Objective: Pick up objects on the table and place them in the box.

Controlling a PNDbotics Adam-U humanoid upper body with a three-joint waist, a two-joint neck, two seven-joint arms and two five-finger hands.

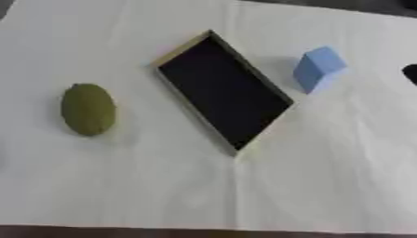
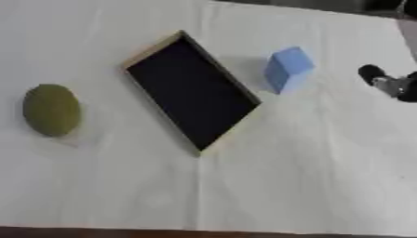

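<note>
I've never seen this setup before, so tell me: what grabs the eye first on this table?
The dark shallow box lies askew mid-table on the white cloth. A green oval object sits to its left, a light blue block to its right. The right hand shows at the right edge.

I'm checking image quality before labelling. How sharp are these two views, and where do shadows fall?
Left eye view: soft all over, edges of the box smeared; the blue block casts a faint shadow to its left. Right eye view: equally soft; the right hand at the right edge is a dark blur; the green oval lacks surface detail.
</note>
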